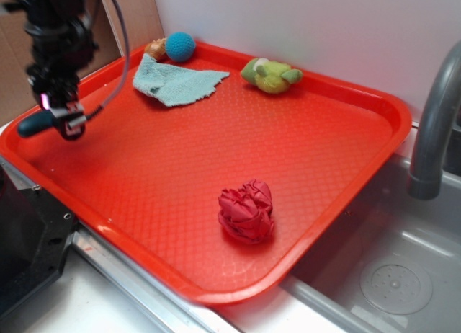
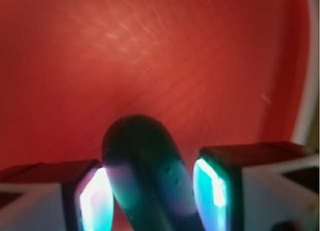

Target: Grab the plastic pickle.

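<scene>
Over at the left edge of the red tray (image 1: pixel 338 95) we find the gripper (image 1: pixel 63 117), and it's clamped on the plastic pickle (image 1: pixel 34 123), which pokes out sideways from between the fingers, lifted clear of the tray floor by the look of it. Our wrist view confirms it: the pickle (image 2: pixel 145 176) sits squarely between both pads (image 2: pixel 210 186), its rounded end pointing out ahead over the red surface.

We'd judge this thing light and rigid, so no worry about crushing it. Slipperiness is the concern: that glossy, curved plastic could squirt out or swivel under a pinch. We'd want the hold across the thick middle of the body, and from the exterior view the grip looks nearer one end, with most of the length hanging out to the side. Worth watching for a pivot.

As for the tray's contents, we've got a teal cloth (image 1: pixel 176 82) near the back, a blue knitted ball (image 1: pixel 180 45) touching a small brown item (image 1: pixel 155 49) in the far corner, a yellow-green plush toy (image 1: pixel 271 75) along the back rim, and a crumpled red cloth (image 1: pixel 247 211) toward the front. All sit well apart from the gripper. Beside the tray, the sink (image 1: pixel 403 275) holds nothing we can see.
</scene>
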`<state>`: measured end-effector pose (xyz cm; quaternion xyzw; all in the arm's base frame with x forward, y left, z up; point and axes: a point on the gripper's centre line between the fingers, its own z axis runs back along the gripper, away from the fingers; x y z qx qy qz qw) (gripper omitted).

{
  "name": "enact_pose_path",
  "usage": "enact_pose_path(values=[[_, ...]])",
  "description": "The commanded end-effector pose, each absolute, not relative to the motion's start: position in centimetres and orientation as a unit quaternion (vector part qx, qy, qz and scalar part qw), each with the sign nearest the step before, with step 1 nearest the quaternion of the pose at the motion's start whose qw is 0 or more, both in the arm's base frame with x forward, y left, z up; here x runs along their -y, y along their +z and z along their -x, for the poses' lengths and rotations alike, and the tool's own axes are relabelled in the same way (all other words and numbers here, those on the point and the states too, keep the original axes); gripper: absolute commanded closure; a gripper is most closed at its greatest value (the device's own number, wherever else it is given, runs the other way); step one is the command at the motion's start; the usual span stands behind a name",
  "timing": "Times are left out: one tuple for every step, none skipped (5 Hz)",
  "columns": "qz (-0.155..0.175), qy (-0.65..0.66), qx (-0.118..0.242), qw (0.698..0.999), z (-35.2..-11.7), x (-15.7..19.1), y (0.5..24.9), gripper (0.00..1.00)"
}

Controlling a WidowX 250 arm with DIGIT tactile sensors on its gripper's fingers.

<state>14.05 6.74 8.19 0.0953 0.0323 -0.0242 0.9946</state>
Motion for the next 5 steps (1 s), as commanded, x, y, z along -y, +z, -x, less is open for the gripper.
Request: enact_pose_path(values=[[-0.032,0.168,0.059,0.984,-16.3,-1.2,18.7,1.0],[-0.013,0.19,0.032,0.981,-17.3,-1.7,21.7,1.0],[-0.001,0.196,0.026,0.98,-18.5,-2.3,22.1,1.0],[0.009,0.169,0.035,0.985,-19.4,-2.0,22.0,1.0],[-0.002,0.17,0.023,0.985,-19.4,-2.0,20.8,1.0]])
